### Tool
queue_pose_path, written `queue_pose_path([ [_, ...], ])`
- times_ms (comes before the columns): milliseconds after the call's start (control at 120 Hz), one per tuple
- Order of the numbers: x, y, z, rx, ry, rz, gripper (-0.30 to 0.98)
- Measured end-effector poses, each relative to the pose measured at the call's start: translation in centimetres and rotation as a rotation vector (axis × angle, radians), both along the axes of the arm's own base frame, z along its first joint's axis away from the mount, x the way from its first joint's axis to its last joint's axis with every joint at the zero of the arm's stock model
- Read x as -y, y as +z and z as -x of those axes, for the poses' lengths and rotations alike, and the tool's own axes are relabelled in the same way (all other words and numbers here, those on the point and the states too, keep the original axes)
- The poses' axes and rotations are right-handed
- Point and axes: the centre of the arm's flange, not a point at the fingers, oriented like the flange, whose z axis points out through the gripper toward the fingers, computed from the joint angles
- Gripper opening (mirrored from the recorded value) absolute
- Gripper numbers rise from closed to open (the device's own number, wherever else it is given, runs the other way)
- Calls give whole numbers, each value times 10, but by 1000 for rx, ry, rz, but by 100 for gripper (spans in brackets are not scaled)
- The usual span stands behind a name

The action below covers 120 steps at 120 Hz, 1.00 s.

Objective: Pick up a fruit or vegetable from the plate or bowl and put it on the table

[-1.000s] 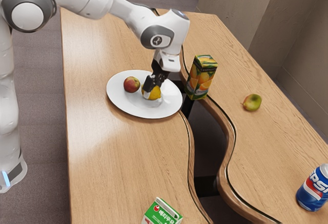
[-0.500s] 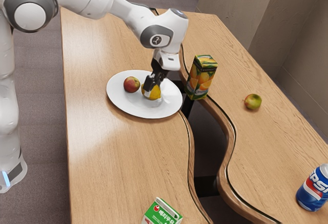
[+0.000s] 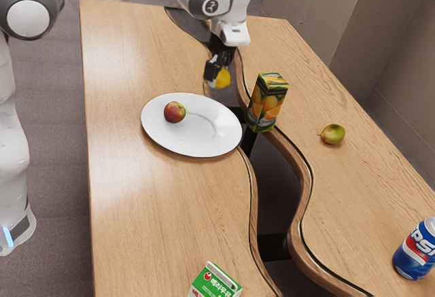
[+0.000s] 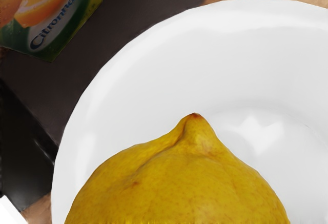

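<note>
The gripper (image 3: 217, 73) has the lemon (image 3: 223, 79) pinched in its 2 fingers, raised clear of the plate (image 3: 160, 138), its pointed tip jutting over the dish in the wrist view. Next likely comes 1 sideways carry past the rim to the wood (image 3: 156, 202), avoiding the gap (image 3: 277, 181) beyond.

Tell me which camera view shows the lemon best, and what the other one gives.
The wrist view: the lemon looms close there, its pointed tip and creased skin plain to see. The exterior view shows it small and partly covered by the gripper, which holds it clear of the plate.
</note>
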Motion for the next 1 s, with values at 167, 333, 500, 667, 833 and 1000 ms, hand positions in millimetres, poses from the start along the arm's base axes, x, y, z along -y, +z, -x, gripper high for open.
queue_pose_path([
  [167,57,7,-4,-32,-104,6,35],
  [333,77,9,2,-56,-133,7,36],
  [500,293,19,-17,-17,-517,57,35],
  [667,356,20,-65,6,-638,142,34],
  [833,356,21,-68,-7,-654,133,57],
  [1000,356,25,-58,-38,-680,93,65],
])
